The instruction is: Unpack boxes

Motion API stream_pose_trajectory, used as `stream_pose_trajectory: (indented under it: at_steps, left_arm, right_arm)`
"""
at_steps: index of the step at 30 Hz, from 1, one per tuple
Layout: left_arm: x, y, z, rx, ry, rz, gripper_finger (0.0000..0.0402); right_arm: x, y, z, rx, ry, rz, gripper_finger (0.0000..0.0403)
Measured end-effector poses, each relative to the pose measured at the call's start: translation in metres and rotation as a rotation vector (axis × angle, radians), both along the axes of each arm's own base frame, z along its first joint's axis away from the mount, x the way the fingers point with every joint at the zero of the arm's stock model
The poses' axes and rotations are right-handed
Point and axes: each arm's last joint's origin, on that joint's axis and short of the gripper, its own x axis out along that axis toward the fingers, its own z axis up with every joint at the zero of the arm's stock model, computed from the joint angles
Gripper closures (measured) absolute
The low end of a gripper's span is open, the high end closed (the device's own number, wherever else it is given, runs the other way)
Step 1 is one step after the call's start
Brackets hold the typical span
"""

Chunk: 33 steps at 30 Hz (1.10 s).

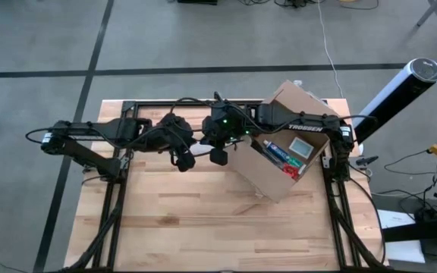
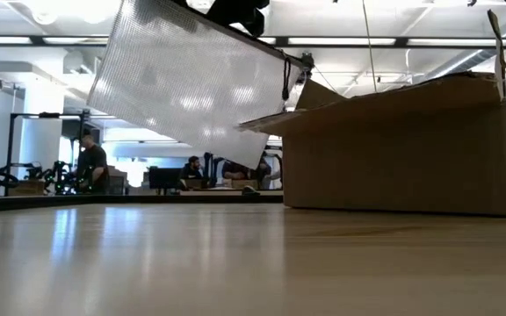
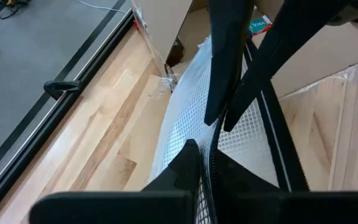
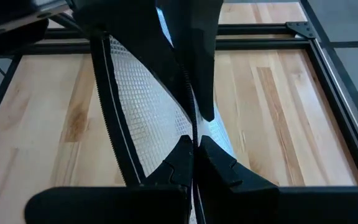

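Above the table's middle, the left gripper (image 1: 182,161) and right gripper (image 1: 218,156) are both pinched tight on a mesh pouch (image 2: 187,79), its top cut off in the low view. The box (image 1: 287,140) sits open back-right, contents half hidden by the right arm.

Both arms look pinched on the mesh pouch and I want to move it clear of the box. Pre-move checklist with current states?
1. Left gripper shut on the mesh pouch: ok.
2. Right gripper shut on the same pouch: ok.
3. Pouch lifted off the table: ok, in the low view it hangs well above the wood.
4. Pouch clear of the cardboard box: cannot tell; its lower edge hangs right by the box's open flap.
5. Box sitting flat on the table: ok.
6. Items remaining in the box: not ok, several still inside.
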Motion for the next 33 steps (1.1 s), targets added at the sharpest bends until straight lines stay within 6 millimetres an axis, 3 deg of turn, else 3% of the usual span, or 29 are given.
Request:
stream_pose_trajectory:
  at_steps: [10,18,24,29,33]
  left_arm:
    - [-0.004,0.001,0.003,-0.003,-0.021,0.03,0.0401]
    - [-0.016,0.002,0.012,-0.002,-0.062,0.071,0.0402]
    - [-0.028,0.004,0.021,0.007,-0.112,0.113,0.0402]
    - [-0.035,0.005,0.026,0.014,-0.141,0.141,0.0402]
    - [-0.039,0.005,0.028,0.015,-0.143,0.142,0.0402]
  right_arm:
    - [-0.008,-0.003,0.021,-0.078,-0.017,0.033,0.0398]
    - [-0.028,-0.017,0.037,-0.134,0.087,-0.082,0.0299]
    - [-0.045,-0.03,0.033,-0.121,0.243,-0.14,0.0222]
    - [-0.057,-0.047,0.033,-0.076,0.303,-0.208,0.0203]
    - [-0.07,-0.051,0.053,-0.015,0.19,-0.213,0.0204]
